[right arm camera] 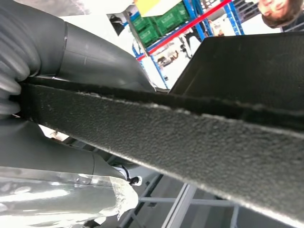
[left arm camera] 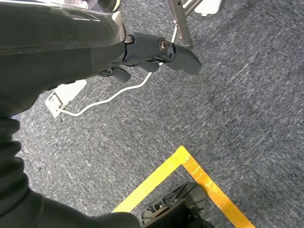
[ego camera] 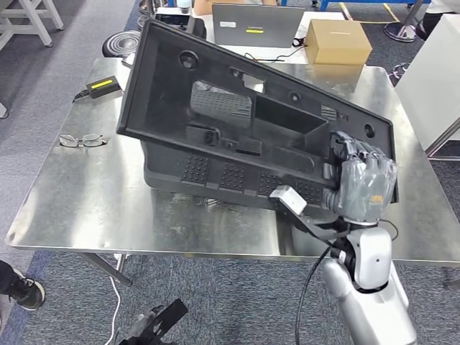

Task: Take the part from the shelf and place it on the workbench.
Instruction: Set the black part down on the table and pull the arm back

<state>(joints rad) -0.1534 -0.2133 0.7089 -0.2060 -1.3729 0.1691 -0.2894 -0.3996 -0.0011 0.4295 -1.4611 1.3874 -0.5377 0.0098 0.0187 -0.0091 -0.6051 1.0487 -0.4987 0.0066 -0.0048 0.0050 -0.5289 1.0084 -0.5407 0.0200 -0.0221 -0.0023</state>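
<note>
A large black moulded plastic part [ego camera: 238,108] is tilted over the steel workbench [ego camera: 108,201]. Its ribbed lower side [ego camera: 217,172] is down at the table top and its left end is raised. My right hand [ego camera: 361,183], wrapped in clear film, grips the part's right end from the near side. In the right wrist view the part's rough black edge [right arm camera: 179,137] runs between the thumb and the fingers of the right hand [right arm camera: 42,99]. My left hand [left arm camera: 161,52] hangs beside my body over the carpet, fingers stretched out and holding nothing.
On the bench's left lie a pair of glasses [ego camera: 83,141] and a black power brick [ego camera: 103,86]. A laptop [ego camera: 257,25] and a cardboard box [ego camera: 337,41] stand behind. A white panel [ego camera: 434,79] is at the right, a person's shoe [ego camera: 21,291] at the lower left.
</note>
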